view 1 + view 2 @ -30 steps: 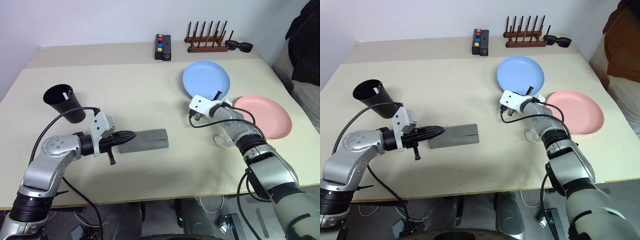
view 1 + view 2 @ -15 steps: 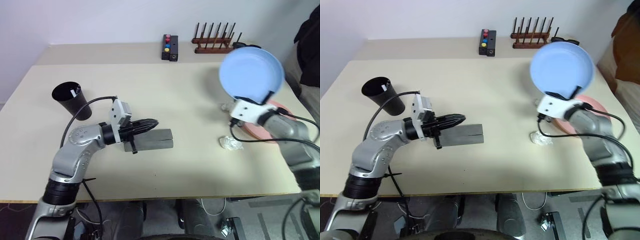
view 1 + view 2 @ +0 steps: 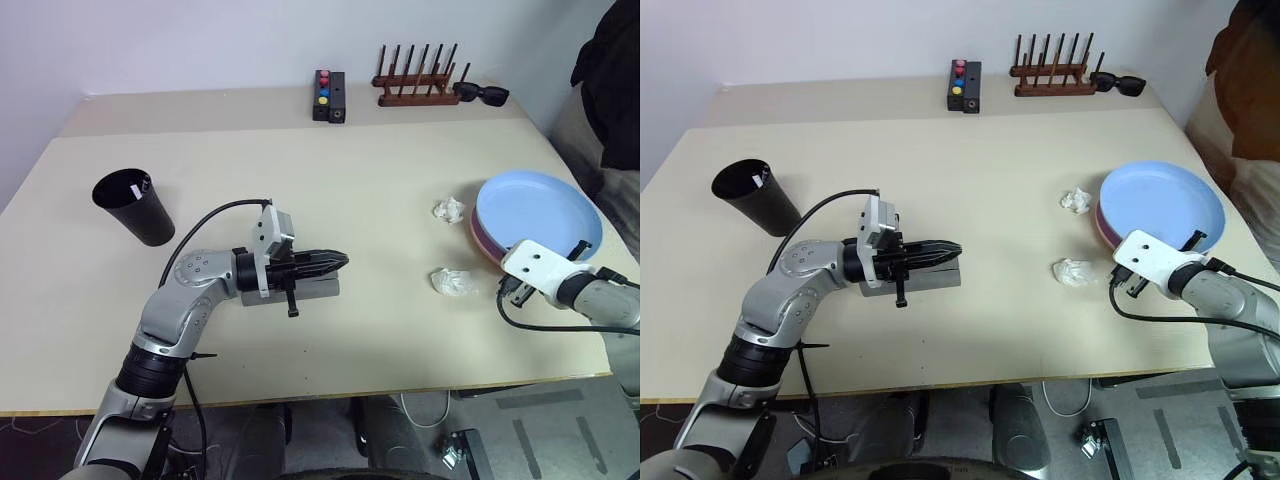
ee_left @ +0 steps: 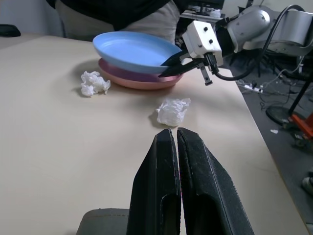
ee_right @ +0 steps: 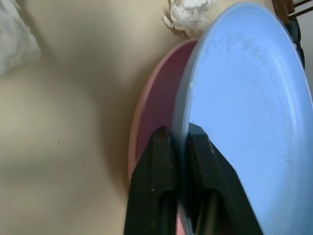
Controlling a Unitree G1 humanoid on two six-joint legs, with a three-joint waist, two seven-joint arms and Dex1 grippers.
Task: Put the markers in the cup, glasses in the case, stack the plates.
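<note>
The light blue plate (image 3: 540, 203) is held tilted just over the pink plate (image 3: 482, 237) at the table's right. My right gripper (image 3: 1193, 241) sits at the blue plate's near rim, one finger above and one below, slightly parted. The grey case (image 3: 318, 288) lies shut at mid-table. My left gripper (image 3: 335, 262) is shut and empty, pointing right, low over the case's lid. The black cup (image 3: 133, 205) stands upright at the left, with a small white piece at its rim; I cannot tell whether it is a marker. The glasses lie at the back edge.
Two crumpled white tissues (image 3: 452, 281) (image 3: 449, 209) lie just left of the plates. At the back edge stand a black box with coloured buttons (image 3: 327, 96), a wooden peg rack (image 3: 415, 90) and black sunglasses (image 3: 482, 93). A person (image 3: 610, 80) stands at the right.
My right gripper lifted the blue plate off the table, carried it right and still holds it just over the pink plate. My left gripper slid right over the case. The camera shifted.
</note>
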